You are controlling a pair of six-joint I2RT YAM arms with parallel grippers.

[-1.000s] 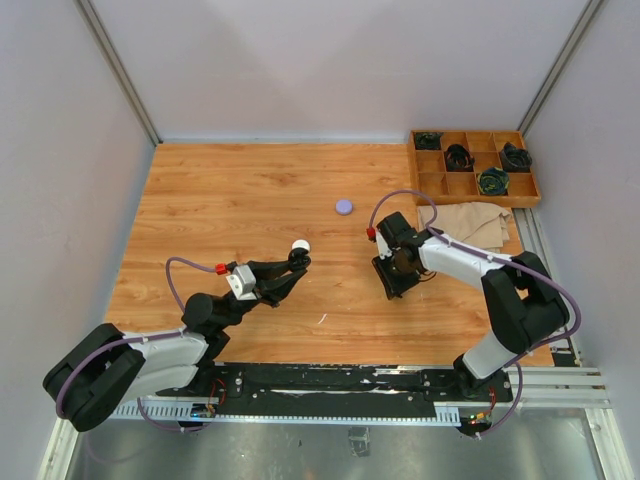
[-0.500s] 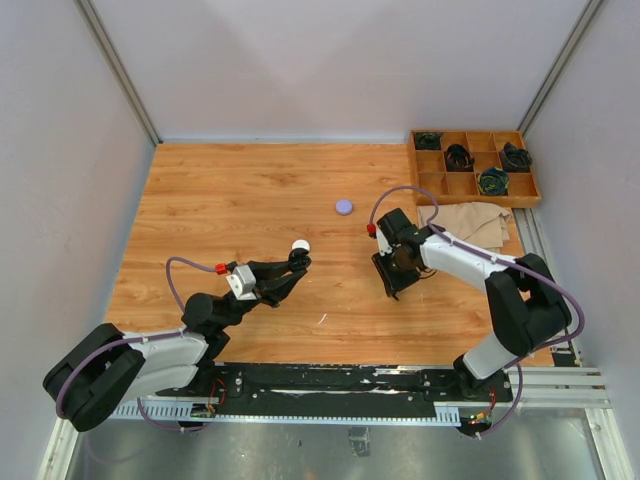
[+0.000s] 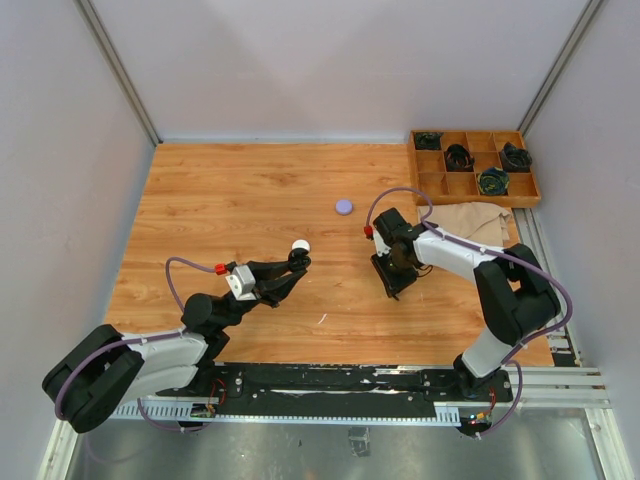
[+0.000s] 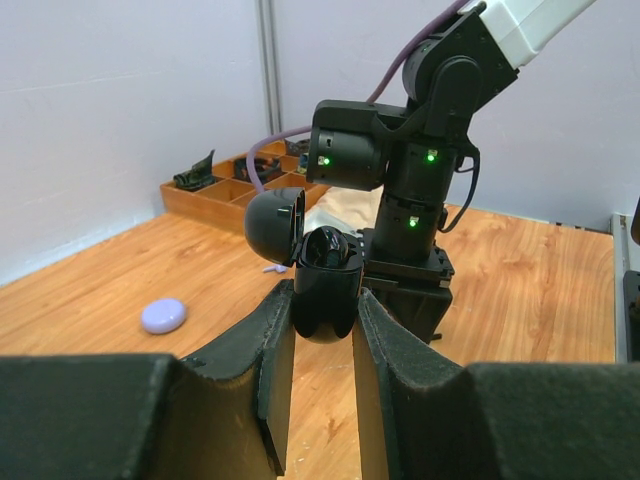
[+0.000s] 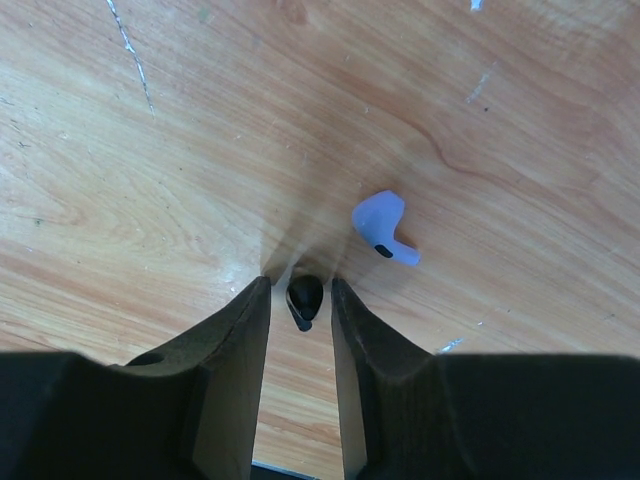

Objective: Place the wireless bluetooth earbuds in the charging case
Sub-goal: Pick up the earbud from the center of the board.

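My left gripper (image 4: 324, 310) is shut on a black charging case (image 4: 325, 290), held above the table with its lid (image 4: 276, 225) swung open to the left; something dark sits in its well. In the top view this gripper (image 3: 297, 262) is left of centre, with a small white round thing (image 3: 300, 245) at its tip. My right gripper (image 5: 301, 290) points down at the table, its jaws narrowly apart around a black earbud (image 5: 305, 297) lying between them, with small gaps on both sides. A lilac earbud (image 5: 382, 226) lies just beyond the right finger.
A lilac round case (image 3: 344, 206) lies on the wood behind the grippers, also in the left wrist view (image 4: 163, 315). A wooden compartment tray (image 3: 430, 182) with dark items stands at the back right, with a tan cloth (image 3: 470, 222) in front of it. The right gripper (image 3: 393, 278) stands right of centre.
My right gripper has shifted slightly to the left over the table. The left arm and the case have not moved.
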